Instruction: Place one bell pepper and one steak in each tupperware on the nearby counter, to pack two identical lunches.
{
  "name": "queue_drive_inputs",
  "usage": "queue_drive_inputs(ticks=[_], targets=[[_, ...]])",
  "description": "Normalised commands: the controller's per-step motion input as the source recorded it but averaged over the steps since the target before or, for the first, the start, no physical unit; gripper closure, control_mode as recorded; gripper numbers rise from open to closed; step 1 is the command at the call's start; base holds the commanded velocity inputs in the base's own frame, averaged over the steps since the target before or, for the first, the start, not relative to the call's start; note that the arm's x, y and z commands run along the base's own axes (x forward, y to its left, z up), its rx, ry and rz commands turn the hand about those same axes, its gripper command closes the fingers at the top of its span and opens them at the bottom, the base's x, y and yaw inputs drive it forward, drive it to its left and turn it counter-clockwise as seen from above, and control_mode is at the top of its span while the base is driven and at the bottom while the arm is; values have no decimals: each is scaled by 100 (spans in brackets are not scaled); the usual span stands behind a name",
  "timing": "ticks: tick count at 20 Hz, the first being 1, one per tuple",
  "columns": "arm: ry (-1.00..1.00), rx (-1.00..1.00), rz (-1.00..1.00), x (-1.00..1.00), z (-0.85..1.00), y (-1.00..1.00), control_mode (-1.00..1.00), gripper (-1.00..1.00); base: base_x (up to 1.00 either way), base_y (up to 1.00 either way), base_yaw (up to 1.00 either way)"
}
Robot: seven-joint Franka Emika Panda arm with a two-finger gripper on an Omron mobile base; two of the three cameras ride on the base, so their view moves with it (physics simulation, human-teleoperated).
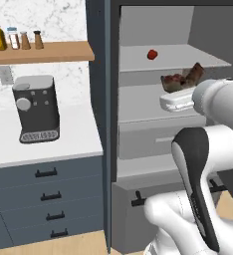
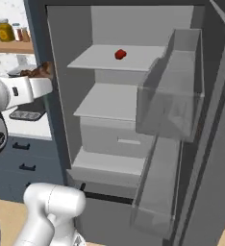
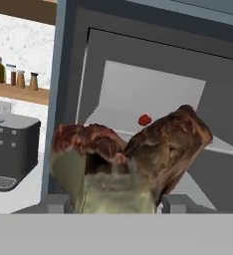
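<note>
Far left of the hand view sits a boxy dark-grey coffee machine (image 3: 9, 149) on the white counter (image 3: 19, 196), matte and hard-edged, under a wooden shelf (image 3: 14, 89) of small jars; moving right, the dark fridge frame (image 3: 63, 99) cuts upward, and behind it pale flat shelves, smooth and bare-looking; on the upper shelf (image 3: 158, 94), centre of that view, a bell pepper (image 3: 145, 119) sits alone, small, glossy, red, rounded; likely light but slick and prone to roll, so I'd take it across its widest part.

Now the main event; the steak (image 3: 138, 159) fills the lower middle of the hand view, lumpy, brown mottled with red and pale tan, folded into two humps; the gripper (image 3: 113, 203) is clamped on its lower part, fingertips (image 3: 174, 201) pressing either side; it looks soft, floppy, a bit heavy, so a mid-body pinch seems wiser than an edge.

In the left base view the steak hangs at centre right, in front of the middle shelf (image 1: 138, 102); no tupperware in sight from here.
</note>
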Motion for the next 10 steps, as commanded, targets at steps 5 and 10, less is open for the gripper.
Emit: queue_drive_inputs(ticks=[5,10], targets=[[0,0,0,0,0,0,100,100,-23,100,-3],[0,0,0,0,0,0,100,100,-3,100,-1]])
